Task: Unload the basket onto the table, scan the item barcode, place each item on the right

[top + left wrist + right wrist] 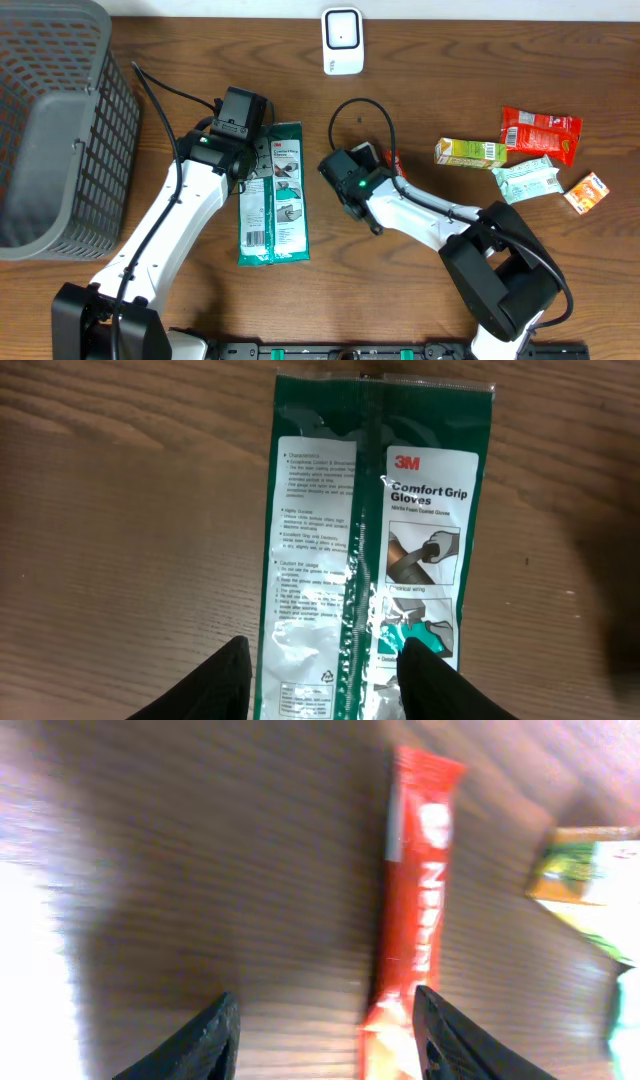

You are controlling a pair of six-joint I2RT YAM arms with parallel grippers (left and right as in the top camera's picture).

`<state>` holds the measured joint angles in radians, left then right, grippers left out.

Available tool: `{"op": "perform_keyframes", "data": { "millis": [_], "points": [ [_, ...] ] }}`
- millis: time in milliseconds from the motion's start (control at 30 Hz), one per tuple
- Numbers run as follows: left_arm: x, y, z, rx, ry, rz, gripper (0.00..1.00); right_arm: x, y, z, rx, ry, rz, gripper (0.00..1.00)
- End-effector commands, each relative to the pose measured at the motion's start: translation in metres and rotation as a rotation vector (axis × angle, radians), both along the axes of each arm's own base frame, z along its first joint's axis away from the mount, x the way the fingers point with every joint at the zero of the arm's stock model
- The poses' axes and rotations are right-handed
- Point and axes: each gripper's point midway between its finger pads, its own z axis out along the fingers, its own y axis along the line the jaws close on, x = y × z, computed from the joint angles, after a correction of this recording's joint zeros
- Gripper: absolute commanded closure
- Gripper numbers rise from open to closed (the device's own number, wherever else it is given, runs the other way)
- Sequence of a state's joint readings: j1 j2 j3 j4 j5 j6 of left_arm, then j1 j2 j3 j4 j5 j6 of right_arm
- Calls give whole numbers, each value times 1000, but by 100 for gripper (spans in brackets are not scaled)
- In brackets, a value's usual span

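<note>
One grey basket [60,130], far left. One glove pack [273,195] flat on the table, left of centre. Only overhead shows the barcode label [257,240]; the left wrist reads "3M Comfort Grip Gloves".

Left gripper [325,660]: jaws partway spread, over the pack's left edge in the image, contact unclear.

One white scanner [342,40], top centre.

Right gripper [325,1010]: jaws spread, view blurred. One red stick [415,890] lies between the fingers, unpinched; overhead mostly hides it.

Further right: one green box [470,152], one red bag [540,132], one pale packet [528,180], one orange packet [586,192].
</note>
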<state>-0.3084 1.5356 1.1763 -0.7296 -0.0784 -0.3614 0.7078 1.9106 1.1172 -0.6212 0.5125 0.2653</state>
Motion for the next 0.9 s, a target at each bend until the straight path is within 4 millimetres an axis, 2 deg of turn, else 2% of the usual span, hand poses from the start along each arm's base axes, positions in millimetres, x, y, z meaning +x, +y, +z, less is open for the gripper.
{"op": "perform_keyframes", "data": {
  "millis": [0, 100, 167, 200, 233, 267, 433, 633, 767, 867],
  "points": [
    [3, 3, 1, 15, -3, 1, 51, -6, 27, 12, 160, 126, 0, 48],
    [3, 3, 1, 15, -2, 1, 51, -2, 26, 28, 253, 181, -37, 54],
    [2, 3, 1, 16, -2, 1, 50, 1, 21, 34, 336, 225, -79, 67],
    [2, 3, 1, 15, -2, 1, 50, 1, 16, 34, 375, 249, -102, 76],
    [2, 3, 1, 15, -2, 1, 50, 3, 9, 34, 429, 282, -141, 93],
    [2, 3, 1, 15, -2, 1, 51, 4, 2, 33, 467, 306, -172, 99],
    [2, 3, 0, 15, -1, 1, 50, 12, -39, 26, 548, 341, -290, 99],
    [1, 3, -7, 23, 22, 1, 51, 8, -52, 25, 568, 380, -300, 99],
    [1, 3, -12, 27, 34, 1, 51, 2, -57, 18, 541, 387, -309, 99],
    [3, 3, -11, 23, 25, 1, 50, -6, -59, 3, 540, 392, -315, 99]
  ]
}}
